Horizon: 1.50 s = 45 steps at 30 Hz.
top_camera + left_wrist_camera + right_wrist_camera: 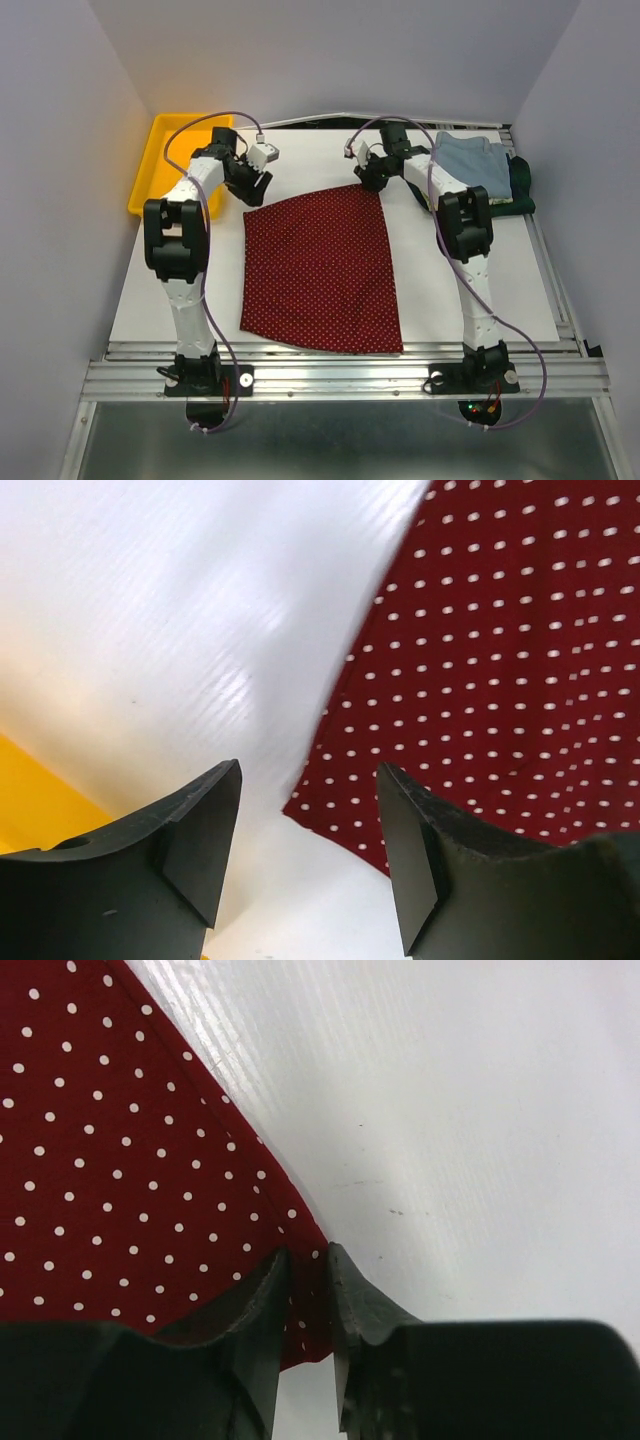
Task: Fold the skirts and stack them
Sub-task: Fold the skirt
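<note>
Taking the red skirt's (320,270) far corners
Right gripper (309,1253) pinched one corner; left gripper (308,770), spread, likely needed to straddle the other before closing.

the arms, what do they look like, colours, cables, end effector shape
The left arm and right arm have white links with black joint housings. A thin purple cable loops along each. The end effector fingers are matte black wedges.
</note>
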Tool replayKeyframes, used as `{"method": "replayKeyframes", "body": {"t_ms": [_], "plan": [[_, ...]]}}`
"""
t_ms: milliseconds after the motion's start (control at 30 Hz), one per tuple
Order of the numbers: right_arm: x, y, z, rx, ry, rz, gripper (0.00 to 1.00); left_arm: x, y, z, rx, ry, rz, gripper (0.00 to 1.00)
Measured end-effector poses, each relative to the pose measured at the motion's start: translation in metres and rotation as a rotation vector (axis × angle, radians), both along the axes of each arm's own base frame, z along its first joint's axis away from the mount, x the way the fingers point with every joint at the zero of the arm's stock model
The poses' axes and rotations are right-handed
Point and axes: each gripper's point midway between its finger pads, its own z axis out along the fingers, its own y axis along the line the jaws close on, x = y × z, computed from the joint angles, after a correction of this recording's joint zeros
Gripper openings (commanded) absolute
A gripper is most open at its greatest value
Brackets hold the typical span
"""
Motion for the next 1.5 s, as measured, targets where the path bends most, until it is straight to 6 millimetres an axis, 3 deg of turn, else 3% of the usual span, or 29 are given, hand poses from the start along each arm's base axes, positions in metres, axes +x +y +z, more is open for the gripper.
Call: {"method": "replayKeyframes", "body": {"t_ms": [133,333,433,700,1000,1200,1333,1500], "plan": [[-0.001,0.001,0.000,-0.005,-0.006,0.025,0.19,0.010,0.014,-0.019,0.035,0.026,0.003,0.62],[0.000,0.001,0.000,-0.015,-0.017,0.040,0.05,0.000,0.025,-0.050,0.078,0.111,-0.013,0.56],[0.000,0.000,-0.001,-0.017,-0.019,0.043,0.01,-0.001,0.025,-0.054,0.086,0.119,-0.021,0.48],[0.010,-0.003,0.000,-0.038,-0.050,0.019,0.01,0.004,0.022,-0.054,0.074,0.119,-0.020,0.00],[0.060,-0.008,0.014,-0.031,-0.174,-0.130,0.01,0.026,0.019,-0.049,0.066,0.058,0.015,0.00],[0.073,-0.010,0.054,0.004,-0.254,-0.175,0.01,0.034,0.022,-0.024,0.070,-0.049,0.034,0.00],[0.055,-0.015,0.092,0.014,-0.277,-0.169,0.01,0.028,0.023,0.016,0.069,-0.154,0.035,0.00],[0.021,-0.021,0.163,0.041,-0.343,-0.144,0.01,0.016,0.024,0.068,0.079,-0.303,0.008,0.00]]}}
